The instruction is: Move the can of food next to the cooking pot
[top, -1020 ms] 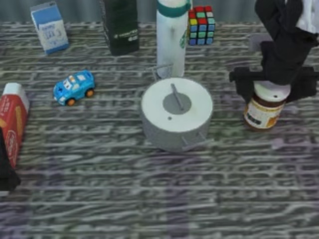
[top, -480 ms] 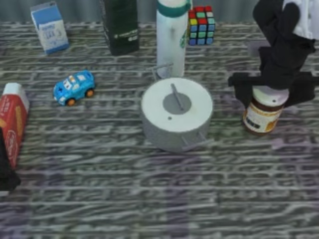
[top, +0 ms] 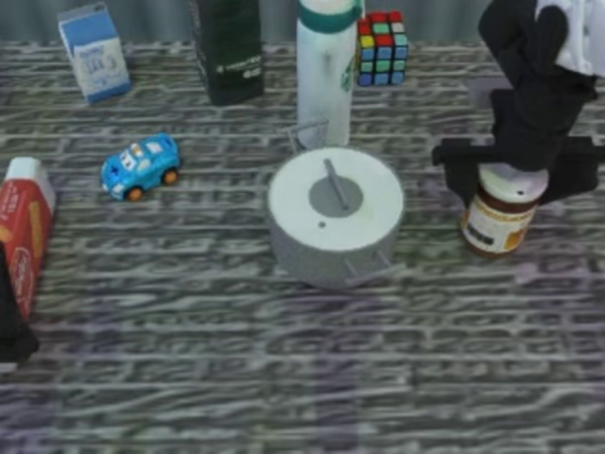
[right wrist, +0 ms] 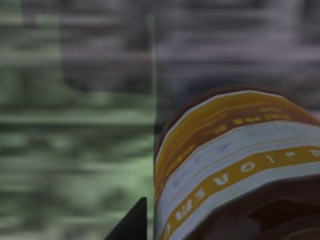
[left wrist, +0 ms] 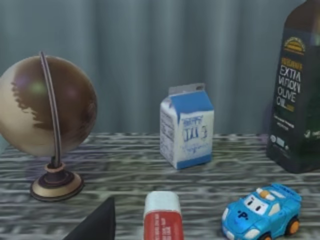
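The can of food point(top: 493, 223), dark brown with a white top and a white-and-orange label, stands upright to the right of the cooking pot point(top: 334, 216), with a gap of table between them. My right gripper point(top: 515, 172) comes down from above and is shut on the can's top. In the right wrist view the can's label point(right wrist: 235, 160) fills the lower right beside one dark fingertip point(right wrist: 134, 224). The pot is a squat grey cylinder with a white lid and wire handles. My left gripper point(top: 11, 326) is parked at the table's left edge, open and empty.
A tall white bottle point(top: 324, 71) stands just behind the pot. A colour cube point(top: 381, 47), a dark oil bottle point(top: 229, 49) and a milk carton point(top: 94, 52) line the back. A blue toy car point(top: 141, 165) and a red tube point(top: 24, 227) lie left. A globe point(left wrist: 47, 115) shows in the left wrist view.
My right gripper and the can in it have barely moved. The left arm has not moved.
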Tool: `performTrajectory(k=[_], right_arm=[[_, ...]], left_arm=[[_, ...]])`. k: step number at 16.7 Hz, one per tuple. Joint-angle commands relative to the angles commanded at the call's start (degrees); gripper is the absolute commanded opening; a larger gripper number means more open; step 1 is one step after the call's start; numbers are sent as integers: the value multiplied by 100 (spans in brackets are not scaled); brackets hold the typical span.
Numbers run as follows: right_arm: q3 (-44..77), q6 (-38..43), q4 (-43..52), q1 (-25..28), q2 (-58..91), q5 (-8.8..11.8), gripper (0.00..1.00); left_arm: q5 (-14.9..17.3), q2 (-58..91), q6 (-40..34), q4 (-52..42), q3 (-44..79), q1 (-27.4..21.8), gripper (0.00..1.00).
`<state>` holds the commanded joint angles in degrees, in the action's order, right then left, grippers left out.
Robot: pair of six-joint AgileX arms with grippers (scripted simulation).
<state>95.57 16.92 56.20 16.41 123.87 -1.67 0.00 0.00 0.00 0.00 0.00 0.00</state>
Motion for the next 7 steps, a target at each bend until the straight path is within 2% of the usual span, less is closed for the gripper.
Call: performTrajectory(k=[1, 2, 7], right_arm=[[0, 0, 0, 0, 0, 0, 98], [0, 0, 0, 0, 0, 0, 100], [0, 0, 0, 0, 0, 0, 100]], left_arm=[[0, 0, 0, 0, 0, 0, 100], [0, 0, 0, 0, 0, 0, 100], [0, 0, 0, 0, 0, 0, 100]])
